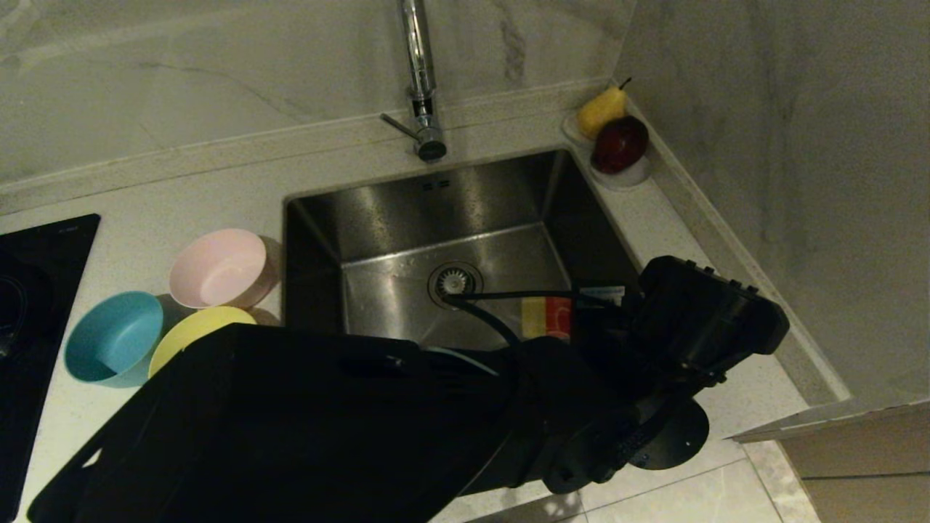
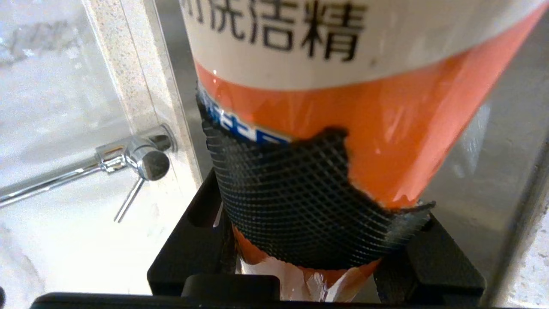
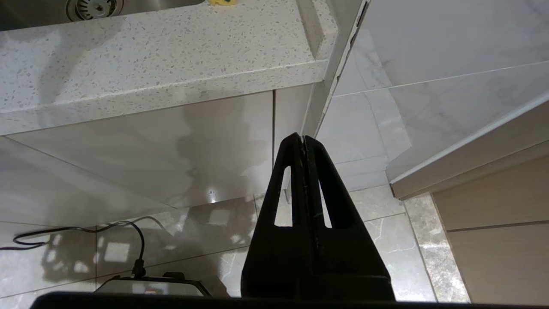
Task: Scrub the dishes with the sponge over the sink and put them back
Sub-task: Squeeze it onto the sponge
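- Our left gripper (image 2: pixel 300 257) holds the dish soap bottle (image 2: pixel 326 107) over the sink (image 1: pixel 378 211); we should tilt it slowly.
- Our right gripper (image 3: pixel 305 141) hangs closed below the counter.

Left arm (image 1: pixel 305 421) and bottle (image 1: pixel 548 316) over sink (image 1: pixel 392 218).

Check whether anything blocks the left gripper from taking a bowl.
Yes: the left gripper is full, clamped on a detergent bottle over the sink. The pink bowl, blue bowl and yellow bowl sit beside it.
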